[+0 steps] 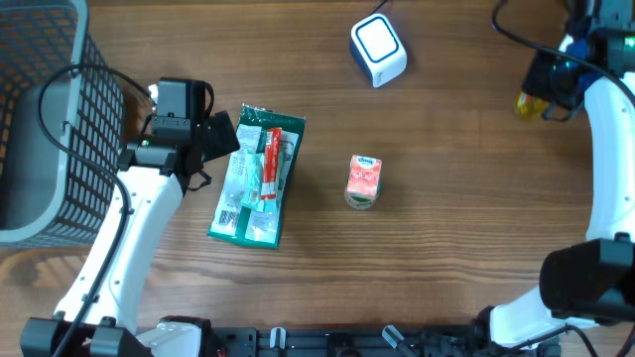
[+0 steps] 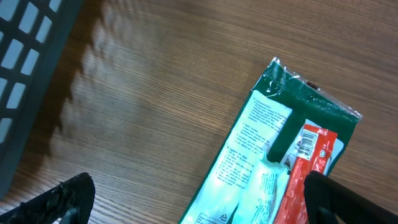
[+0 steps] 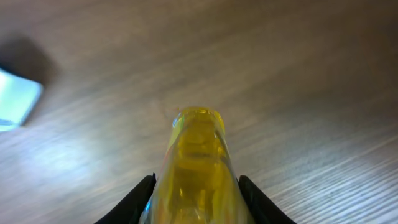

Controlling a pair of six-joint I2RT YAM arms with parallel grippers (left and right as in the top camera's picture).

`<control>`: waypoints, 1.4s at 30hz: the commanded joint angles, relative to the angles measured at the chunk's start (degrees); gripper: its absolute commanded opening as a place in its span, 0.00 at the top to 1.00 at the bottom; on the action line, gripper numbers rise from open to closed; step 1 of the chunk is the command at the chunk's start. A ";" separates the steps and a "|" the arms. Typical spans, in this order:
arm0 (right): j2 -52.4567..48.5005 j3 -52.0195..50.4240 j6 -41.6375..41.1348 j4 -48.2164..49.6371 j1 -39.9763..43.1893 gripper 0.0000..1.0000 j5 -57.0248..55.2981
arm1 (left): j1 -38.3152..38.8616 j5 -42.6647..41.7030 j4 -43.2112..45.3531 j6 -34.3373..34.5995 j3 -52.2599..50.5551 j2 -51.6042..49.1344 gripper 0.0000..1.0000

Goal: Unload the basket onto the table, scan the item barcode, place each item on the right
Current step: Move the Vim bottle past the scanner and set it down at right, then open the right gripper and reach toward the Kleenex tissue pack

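Note:
My right gripper (image 3: 196,205) is shut on a yellow see-through bottle-like item (image 3: 198,155), which sticks out forward between the black fingers above the wood. From overhead this item (image 1: 526,104) shows at the far right, by the right gripper (image 1: 548,91). A white cube scanner with a blue-edged window (image 1: 378,48) stands at the top centre. My left gripper (image 2: 205,205) is open, its fingertips (image 2: 65,199) spread over the left part of a green packet (image 2: 267,143). No barcode on the yellow item is visible.
The green packet with a red sachet (image 1: 260,176) lies left of centre. A small pink carton (image 1: 363,180) stands mid-table. A grey plastic basket (image 1: 40,119) fills the left edge. A pale blue blur (image 3: 15,99) sits at the right wrist view's left edge.

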State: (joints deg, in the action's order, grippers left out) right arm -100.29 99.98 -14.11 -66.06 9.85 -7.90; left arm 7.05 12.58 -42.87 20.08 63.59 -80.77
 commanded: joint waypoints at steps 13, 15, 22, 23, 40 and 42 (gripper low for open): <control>-0.55 -20.94 0.55 17.73 4.85 0.80 2.01 | -0.20 0.74 0.13 -0.11 0.37 -0.13 0.00; -0.57 -20.98 0.66 16.98 4.85 0.79 2.01 | -0.20 0.76 0.13 -0.11 0.37 -0.13 0.00; -0.63 -23.82 0.61 18.43 4.85 0.67 1.99 | -0.20 0.76 0.13 -0.11 0.37 -0.13 0.00; -0.66 -24.11 0.61 18.69 4.85 0.63 1.99 | -0.20 0.76 0.13 -0.11 0.37 -0.13 0.00; 13.92 -15.74 0.81 14.64 3.37 0.10 5.81 | -0.20 0.76 0.13 -0.11 0.37 -0.13 0.00; 17.90 -15.65 0.81 14.47 1.84 0.09 9.42 | -0.20 0.76 0.13 -0.11 0.37 -0.13 0.00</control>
State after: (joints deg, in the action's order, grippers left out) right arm -88.84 82.19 -13.63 -51.33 13.78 -4.36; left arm 7.05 12.60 -42.87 20.08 63.59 -80.77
